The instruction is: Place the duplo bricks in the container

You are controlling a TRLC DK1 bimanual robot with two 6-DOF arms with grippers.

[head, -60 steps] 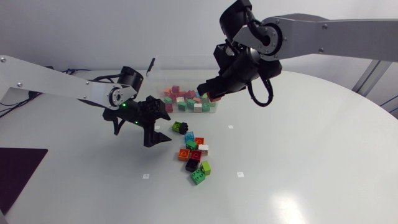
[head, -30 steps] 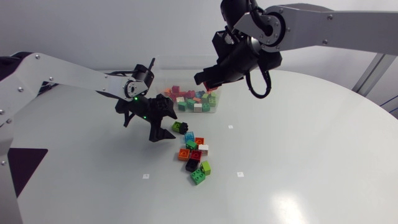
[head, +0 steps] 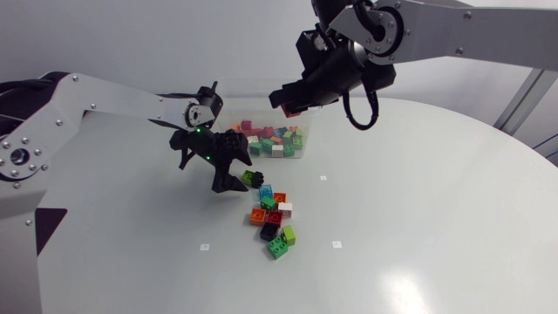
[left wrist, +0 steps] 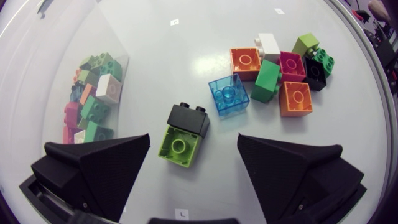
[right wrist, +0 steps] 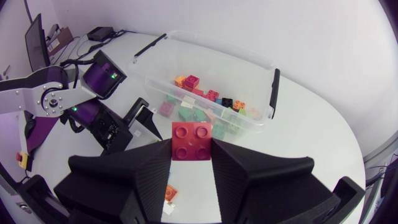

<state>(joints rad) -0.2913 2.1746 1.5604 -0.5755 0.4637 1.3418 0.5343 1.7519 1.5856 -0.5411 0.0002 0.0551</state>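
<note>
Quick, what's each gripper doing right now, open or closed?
Left gripper: open, over a green-and-black brick.
Right gripper: closed on a red brick.

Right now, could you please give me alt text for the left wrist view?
The open left hand hovers over a lime brick and a black brick lying together between its fingers on the table. Ahead lie a blue brick and a mixed pile; the part-filled clear container stands beside the hand.

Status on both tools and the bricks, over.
Right tool shut on red square duplo brick, clear plastic container ahead. Left tool open over black-on-lime brick stack. Nothing over the container.
</note>
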